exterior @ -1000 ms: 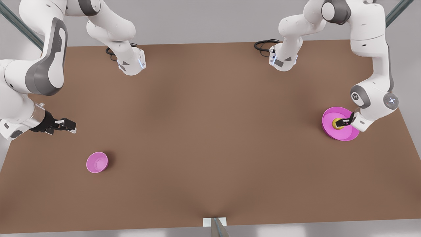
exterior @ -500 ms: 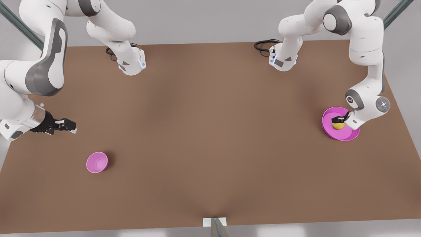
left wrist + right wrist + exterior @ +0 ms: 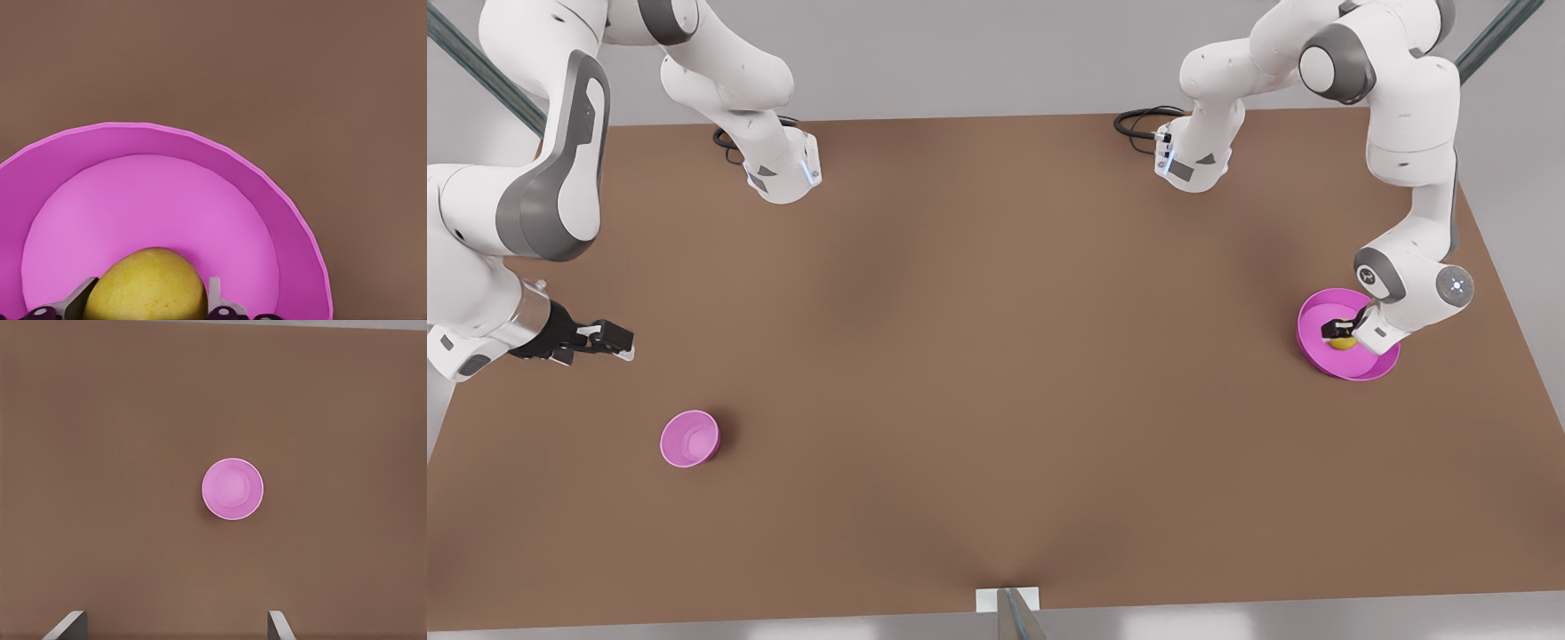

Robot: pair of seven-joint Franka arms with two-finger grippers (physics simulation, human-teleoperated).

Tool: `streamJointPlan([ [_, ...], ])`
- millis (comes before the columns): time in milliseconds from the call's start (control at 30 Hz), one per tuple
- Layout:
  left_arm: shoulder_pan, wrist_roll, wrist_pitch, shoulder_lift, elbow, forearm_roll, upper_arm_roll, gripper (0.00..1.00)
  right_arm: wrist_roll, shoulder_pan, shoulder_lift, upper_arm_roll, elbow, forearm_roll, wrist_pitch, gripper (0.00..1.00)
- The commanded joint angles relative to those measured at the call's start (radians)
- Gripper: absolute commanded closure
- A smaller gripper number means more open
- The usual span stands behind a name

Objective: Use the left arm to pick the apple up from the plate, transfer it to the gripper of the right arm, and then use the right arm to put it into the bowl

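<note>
The left gripper [image 3: 1337, 328] sits low in the wide shallow magenta plate [image 3: 1374, 366], its pale fingers [image 3: 213, 297] spread on either side of the small yellow-green apple [image 3: 147, 285], which rests on the plate. The right gripper [image 3: 609, 340] waits wide open above the brown table [image 3: 996, 356], near the small deep pink bowl [image 3: 689, 438].

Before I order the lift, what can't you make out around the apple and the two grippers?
- Apple: its underside is cut off by the left wrist view's edge, so contact with the plate is unclear.
- Left gripper: in the front view it covers most of the apple; whether the fingers press the fruit is unclear.
- Right gripper: waits near the bowl, fingers apart.
</note>
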Motion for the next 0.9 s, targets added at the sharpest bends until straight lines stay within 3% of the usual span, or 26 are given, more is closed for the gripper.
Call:
streamJointPlan([
  [0,0.0,0.064,0.004,0.0,0.0,-0.002,0.001,0.16,-0.005,-0.001,-0.001,0.0,0.0,0.001,0.0,0.0],
  [467,0.005,0.095,0.0,0.009,0.005,-0.003,0.001,0.25,-0.005,0.001,-0.001,0.0,0.0,0.001,0.0,0.0],
  [600,-0.003,0.165,-0.134,-0.032,0.164,-0.002,-0.01,0.28,-0.002,0.002,-0.001,0.001,0.0,0.001,0.0,0.0],
  [800,-0.001,0.167,-0.221,-0.049,0.345,-0.339,-0.507,0.28,0.006,0.01,-0.001,0.008,0.0,0.002,0.0,0.0],
  [867,-0.032,0.165,-0.218,-0.011,0.402,-0.402,-0.617,0.28,0.008,0.007,-0.004,0.006,0.0,0.116,-0.008,0.0],
])
